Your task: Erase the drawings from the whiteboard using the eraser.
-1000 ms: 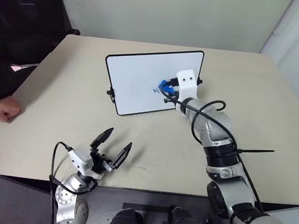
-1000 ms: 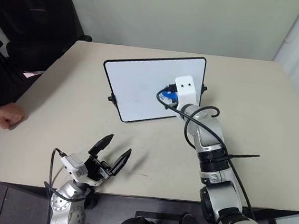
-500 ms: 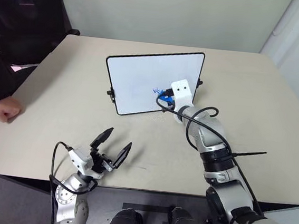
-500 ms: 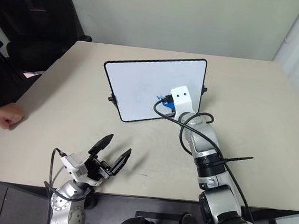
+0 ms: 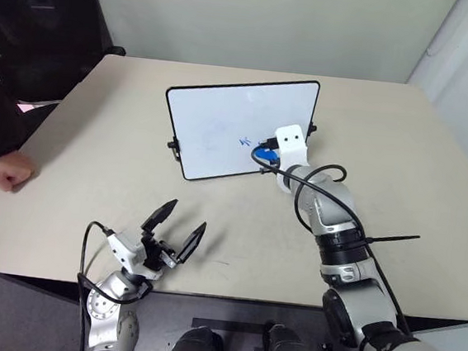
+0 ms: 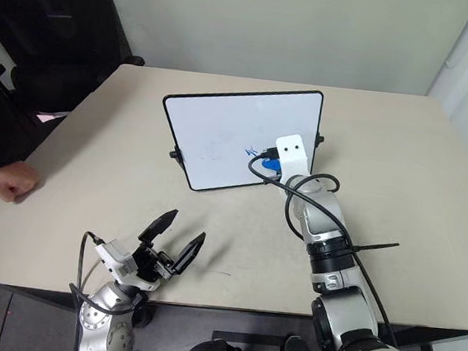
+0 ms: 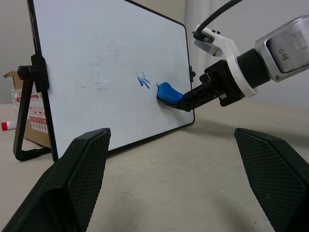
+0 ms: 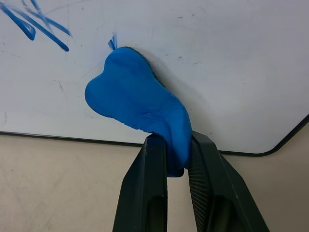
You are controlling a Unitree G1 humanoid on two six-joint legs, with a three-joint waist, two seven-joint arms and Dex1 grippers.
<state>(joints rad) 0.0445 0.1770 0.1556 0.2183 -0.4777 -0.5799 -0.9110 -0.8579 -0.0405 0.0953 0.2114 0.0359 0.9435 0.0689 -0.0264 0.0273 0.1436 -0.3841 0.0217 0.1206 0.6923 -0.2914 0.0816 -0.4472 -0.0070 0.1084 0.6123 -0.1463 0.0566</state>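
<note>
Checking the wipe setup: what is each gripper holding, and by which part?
Right gripper pinches the eraser by one end. Left gripper is open, holding nothing.

A beige table [image 5: 93, 170] fills the room's middle. At ten o'clock stands a black chair [image 5: 41, 24]; a plain pale wall [image 5: 257, 20] runs across twelve o'clock.

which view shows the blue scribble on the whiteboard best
The left wrist view: the drawings show whole and unobstructed on the whiteboard, beside the eraser held by the right hand. The right wrist view cuts the strokes off at its corner; in the head views they are a tiny mark beside that hand.
</note>
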